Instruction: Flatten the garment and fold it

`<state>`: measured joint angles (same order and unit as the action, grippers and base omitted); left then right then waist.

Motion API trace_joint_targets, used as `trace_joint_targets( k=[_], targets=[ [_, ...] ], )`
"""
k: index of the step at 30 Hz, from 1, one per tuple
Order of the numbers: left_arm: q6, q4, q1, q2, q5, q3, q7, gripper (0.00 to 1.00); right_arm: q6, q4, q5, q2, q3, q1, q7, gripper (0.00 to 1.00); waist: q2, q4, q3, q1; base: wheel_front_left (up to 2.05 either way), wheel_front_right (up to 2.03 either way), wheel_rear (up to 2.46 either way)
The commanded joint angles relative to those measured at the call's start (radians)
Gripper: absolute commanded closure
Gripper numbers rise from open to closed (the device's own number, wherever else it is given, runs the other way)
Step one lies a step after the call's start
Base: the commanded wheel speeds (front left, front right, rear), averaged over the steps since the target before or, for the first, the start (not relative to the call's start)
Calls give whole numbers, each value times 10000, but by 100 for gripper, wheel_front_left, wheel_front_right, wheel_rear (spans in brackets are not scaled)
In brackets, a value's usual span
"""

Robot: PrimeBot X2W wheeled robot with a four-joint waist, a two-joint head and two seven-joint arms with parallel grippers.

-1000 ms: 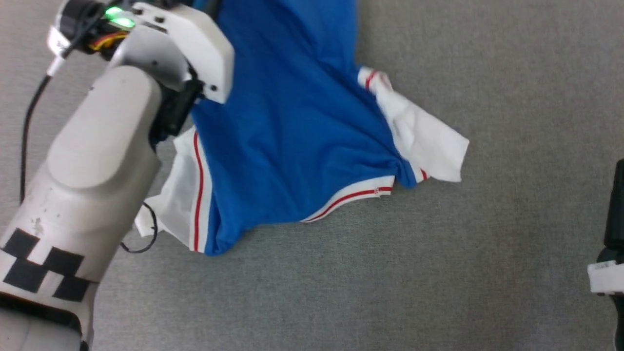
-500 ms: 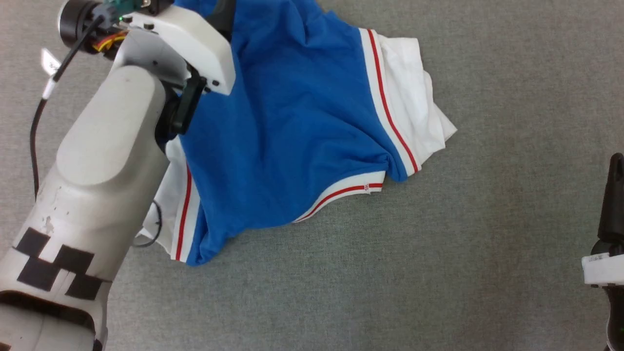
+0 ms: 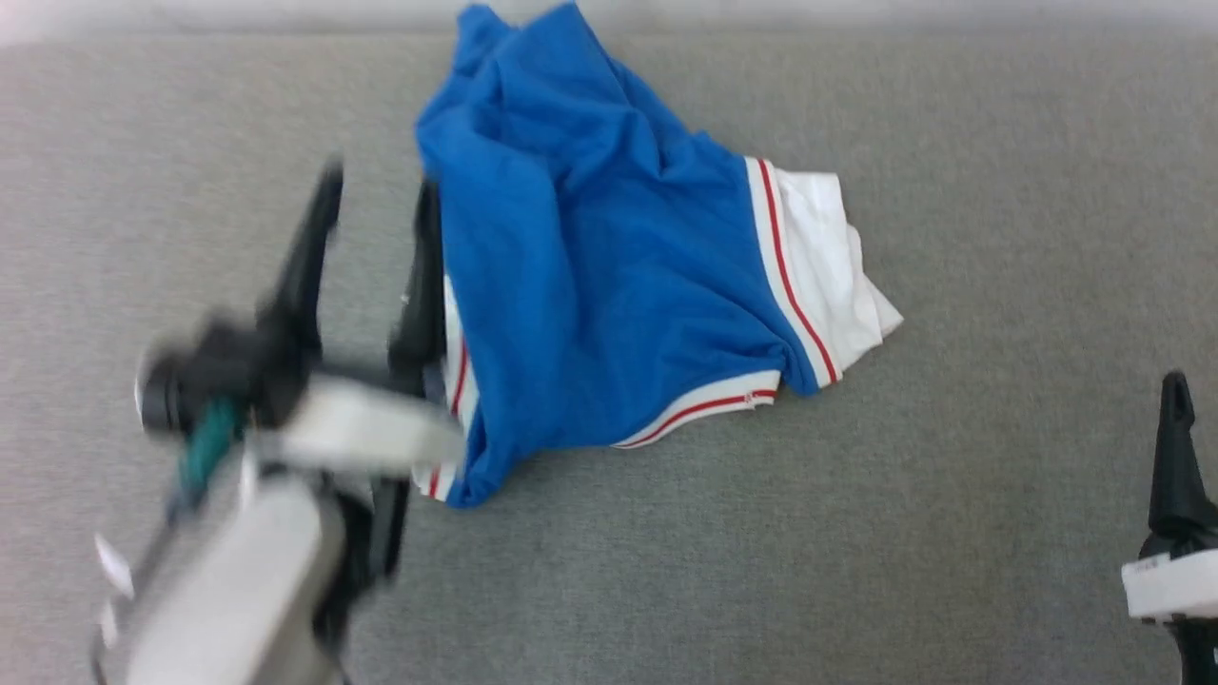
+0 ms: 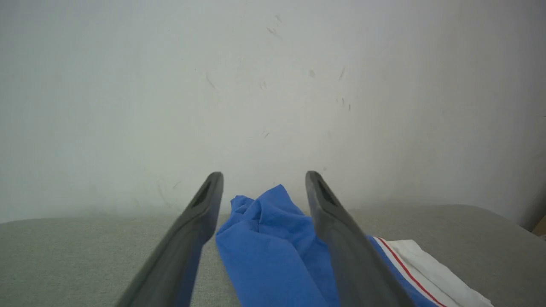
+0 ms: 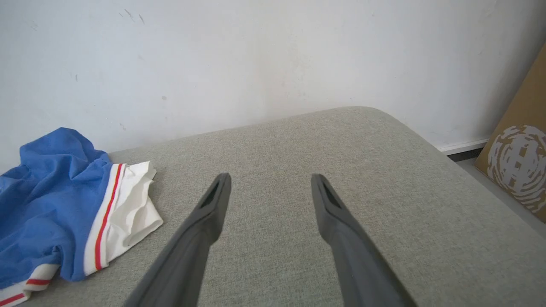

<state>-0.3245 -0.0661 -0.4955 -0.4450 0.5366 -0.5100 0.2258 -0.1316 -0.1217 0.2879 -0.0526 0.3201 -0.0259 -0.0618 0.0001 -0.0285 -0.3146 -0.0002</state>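
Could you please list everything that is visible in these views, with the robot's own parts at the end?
garment: one, bright blue with white sleeves and red-striped trim, lying crumpled on the surface near the wall.
surface: one, grey fabric, under the garment and both grippers.
wall: one, white with small scuffs, behind the surface.
cardboard: one piece, brown with a white print, past the surface's right end in the right wrist view.
left gripper: one, dark fingers, open and holding nothing, at the garment's left edge.
right gripper: one, dark fingers, open and holding nothing, over bare surface to the garment's right.
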Motion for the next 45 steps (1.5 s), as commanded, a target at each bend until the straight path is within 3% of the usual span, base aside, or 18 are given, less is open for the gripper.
trace_joint_targets(
  k=[1, 7, 11, 18, 24, 32, 40, 45],
  targets=[
    [-376, -491, 967, -27, -75, 77, 146, 0, 9, -10, 62, 24, -3, -184, 18, 0, -1, 624, 934, 2, 0, 0, 0],
    [-1479, -1580, 4393, 335, -27, 264, 335, 0, 9, -8, 194, 24, 28, -672, 33, 0, -1, 867, 1311, 2, 0, 0, 0],
    [-1585, -1732, 5247, 590, -37, 768, 354, 0, 9, -98, 202, 24, 10, -820, 58, 0, -1, 1039, 1370, 2, 0, 0, 0],
    [-831, -1117, 4378, -494, -614, 641, -319, 0, 9, -276, 167, 24, -114, -722, 188, 0, -1, 1087, 1123, 2, 0, 0, 0],
    [-83, -486, 2901, -888, -904, 197, -1301, 0, 9, -365, 109, 24, -147, -572, 281, 0, -1, 929, 731, 2, 0, 0, 0],
    [1288, 262, 1559, -557, -646, -1065, -3085, 0, 9, -426, 96, 24, -150, -413, 337, 0, -1, 690, 304, 2, 0, 0, 0],
    [1956, 1053, 1404, -112, -95, -1760, -4052, 0, 9, -400, 118, 24, -167, -299, 330, 0, -1, 538, 41, 2, 0, 0, 0],
    [2049, 1482, 1345, -56, -84, -2078, -4556, 0, 9, -401, 101, 24, -144, -274, 339, 0, -1, 562, -73, 2, 0, 0, 0]
  ],
)
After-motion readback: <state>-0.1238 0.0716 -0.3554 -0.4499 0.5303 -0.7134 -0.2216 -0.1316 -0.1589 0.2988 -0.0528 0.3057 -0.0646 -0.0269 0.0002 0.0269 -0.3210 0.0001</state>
